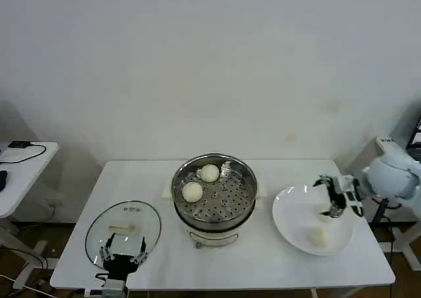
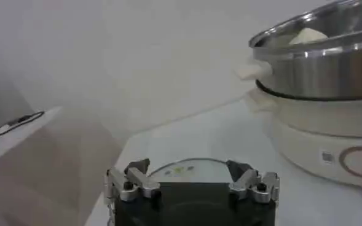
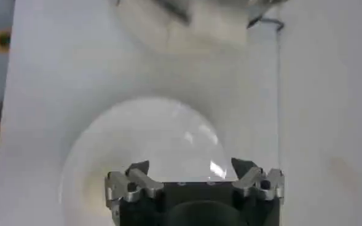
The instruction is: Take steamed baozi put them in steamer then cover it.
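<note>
**Head view.** You see the steamer point(image 1: 214, 194) at the centre of the white table point(image 1: 263, 258), a shiny steel pot w/ perforated tray on a white base. Two steamed baozi sit on the tray: one point(image 1: 209, 173) at approx. 12 o'clock, the other point(image 1: 192, 191) at approx. 9 o'clock, near each other. At the steamer's 3 o'clock lies the white plate point(image 1: 289, 212), w/ a third baozi point(image 1: 319, 237) on it toward its 5 o'clock edge. Your right gripper point(image 1: 334, 196) hangs over the plate's 1 o'clock part; a pale lump just under it may be a fourth bun, but you cannot tell. At the steamer's 8 o'clock the glass lid point(image 1: 125, 229) lies flat on the table. Your left gripper point(image 1: 123, 253) is at the lid's 6 o'clock edge, jaws spread.

**Left wrist view.** Your left gripper point(image 2: 192, 177) shows both fingers wide apart w/ nothing between them; the lid's rim point(image 2: 187, 164) is seen just beyond. The steamer point(image 2: 319, 67) stands farther off on its white base, w/ one baozi point(image 2: 306, 35) peeking over the rim.

**Right wrist view.** Your right gripper point(image 3: 193, 178) has jaws spread, nothing gripped, above the plate point(image 3: 137, 141). The steamer's base point(image 3: 193, 24) is blurred at the far end of the table.
</note>
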`<move>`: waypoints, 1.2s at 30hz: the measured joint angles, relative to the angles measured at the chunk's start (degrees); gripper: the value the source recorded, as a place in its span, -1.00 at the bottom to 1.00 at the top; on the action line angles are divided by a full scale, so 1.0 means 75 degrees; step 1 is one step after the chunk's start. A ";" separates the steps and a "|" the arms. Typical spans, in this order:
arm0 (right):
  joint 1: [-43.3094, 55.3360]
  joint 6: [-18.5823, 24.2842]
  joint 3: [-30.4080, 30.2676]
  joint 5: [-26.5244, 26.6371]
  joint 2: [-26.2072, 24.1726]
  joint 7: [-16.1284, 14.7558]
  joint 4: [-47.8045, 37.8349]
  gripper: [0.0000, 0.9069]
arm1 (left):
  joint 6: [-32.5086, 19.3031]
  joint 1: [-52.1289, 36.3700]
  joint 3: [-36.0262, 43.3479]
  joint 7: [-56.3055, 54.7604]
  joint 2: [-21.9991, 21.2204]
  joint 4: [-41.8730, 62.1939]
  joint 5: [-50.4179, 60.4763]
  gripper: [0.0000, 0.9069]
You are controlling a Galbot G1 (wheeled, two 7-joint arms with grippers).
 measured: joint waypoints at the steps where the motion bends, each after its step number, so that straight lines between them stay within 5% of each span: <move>1: -0.0265 0.0051 0.0215 -0.0101 -0.0023 -0.0023 -0.0011 1.00 | -0.0001 0.0008 -0.0006 0.0004 -0.0005 0.0004 0.0017 1.00; 15: -0.3103 0.0115 0.2514 -0.0762 0.0211 -0.0239 -0.0232 1.00 | -0.0005 0.0094 -0.0051 0.0011 -0.0059 0.0057 0.0160 1.00; 36: -0.3663 -0.0251 0.2807 -0.0954 0.0906 -0.0586 -0.1082 1.00 | 0.0035 -0.0006 -0.0055 0.0018 -0.0112 0.0190 0.0173 1.00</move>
